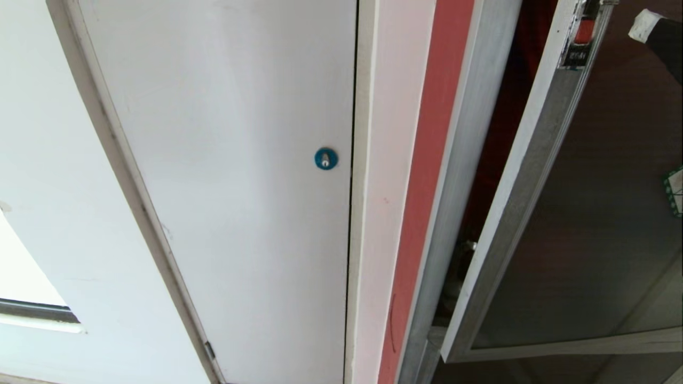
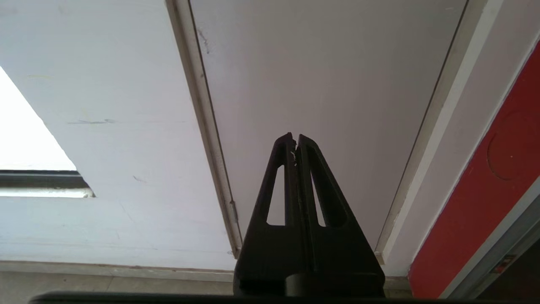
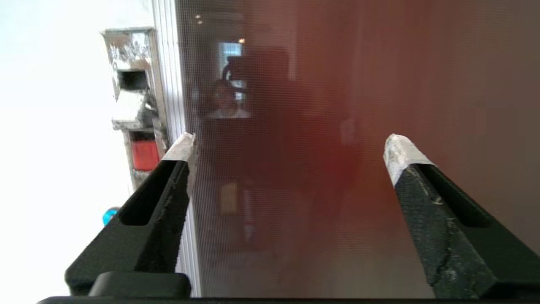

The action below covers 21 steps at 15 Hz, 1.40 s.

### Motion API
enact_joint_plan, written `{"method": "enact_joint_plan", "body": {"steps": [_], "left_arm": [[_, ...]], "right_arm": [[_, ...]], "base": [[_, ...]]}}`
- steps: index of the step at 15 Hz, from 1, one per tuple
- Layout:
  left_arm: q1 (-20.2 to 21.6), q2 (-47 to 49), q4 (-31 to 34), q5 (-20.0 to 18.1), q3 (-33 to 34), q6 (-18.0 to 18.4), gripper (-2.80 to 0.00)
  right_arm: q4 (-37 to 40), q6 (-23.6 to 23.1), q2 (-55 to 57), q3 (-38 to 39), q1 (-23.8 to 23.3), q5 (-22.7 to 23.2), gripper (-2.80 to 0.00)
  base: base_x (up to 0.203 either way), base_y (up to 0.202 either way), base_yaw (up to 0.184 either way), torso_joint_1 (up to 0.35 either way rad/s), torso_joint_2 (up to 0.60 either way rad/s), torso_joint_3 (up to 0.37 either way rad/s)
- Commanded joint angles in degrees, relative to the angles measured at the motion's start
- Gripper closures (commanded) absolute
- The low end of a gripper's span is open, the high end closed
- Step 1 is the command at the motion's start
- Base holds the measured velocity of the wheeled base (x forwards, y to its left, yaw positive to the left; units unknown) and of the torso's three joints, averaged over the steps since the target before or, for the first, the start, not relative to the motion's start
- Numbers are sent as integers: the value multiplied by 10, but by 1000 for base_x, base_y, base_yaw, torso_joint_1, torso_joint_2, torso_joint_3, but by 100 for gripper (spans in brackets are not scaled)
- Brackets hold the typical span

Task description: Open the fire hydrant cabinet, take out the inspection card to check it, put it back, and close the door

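Facing door glass, right gripper spread wide.

Building corridor, fire hydrant cabinet, white service door

No legible text; door sticker print unreadable.

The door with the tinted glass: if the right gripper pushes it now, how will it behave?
The door stands ajar in a rigid aluminium frame, so it will probably swing as one stiff panel. Its glass pane looks smooth; fingers may slide, so pushing the frame seems safer. The right gripper is open, holding nothing.
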Motion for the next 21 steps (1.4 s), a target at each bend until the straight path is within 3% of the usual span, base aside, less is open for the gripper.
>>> {"method": "enact_joint_plan", "body": {"steps": [1,21], "left_arm": [[0,1,0,0,6,0,0],[0,1,0,0,6,0,0]], "right_arm": [[-2,-2,1,1,0,-1,-280],[-2,-3,-48,64,-1,-2,-280]], "base": [[0,0,0,0,0,0],[0,0,0,0,0,0]]}}
